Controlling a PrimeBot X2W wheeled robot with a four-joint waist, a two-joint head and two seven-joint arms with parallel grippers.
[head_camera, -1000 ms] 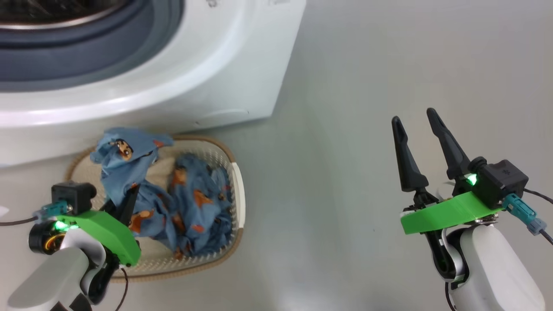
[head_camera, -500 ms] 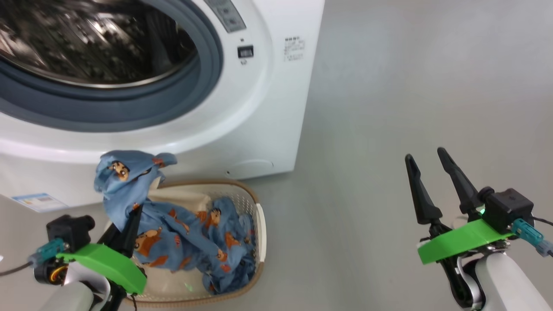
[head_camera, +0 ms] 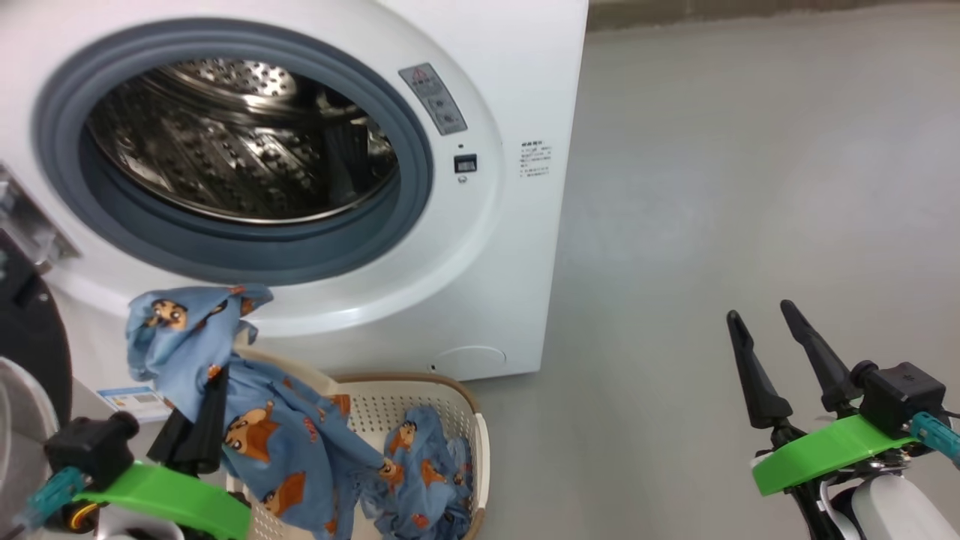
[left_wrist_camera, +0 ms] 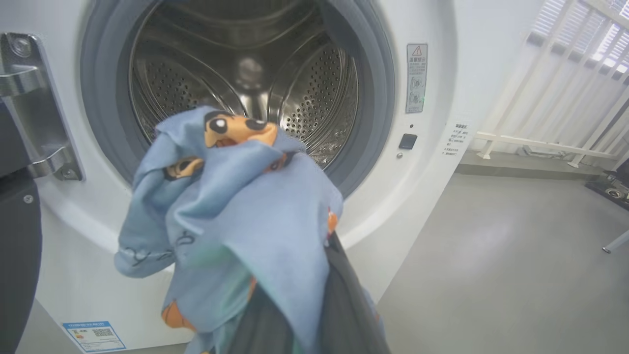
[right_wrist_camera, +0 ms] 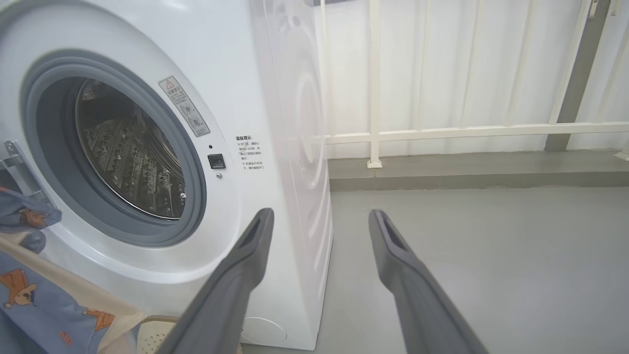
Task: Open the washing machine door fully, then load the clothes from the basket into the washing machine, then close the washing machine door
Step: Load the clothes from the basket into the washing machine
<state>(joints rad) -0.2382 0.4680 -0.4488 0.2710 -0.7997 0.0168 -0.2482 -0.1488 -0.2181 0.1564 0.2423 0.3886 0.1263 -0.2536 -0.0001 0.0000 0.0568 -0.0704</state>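
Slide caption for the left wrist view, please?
Left end effector holds blue cartoon-print clothes before the open washing machine.

Head camera looks down on the washing machine (head_camera: 495, 247) front; left wrist camera faces its drum (head_camera: 240, 150) close up — right wrist's from off its right corner (all share the drum).

Long tapered black fingers (head_camera: 752, 375), bright green brackets (head_camera: 825, 452), black wrist cameras (head_camera: 900, 388), teal cable plugs (head_camera: 934, 435), white forearms (head_camera: 892, 510)
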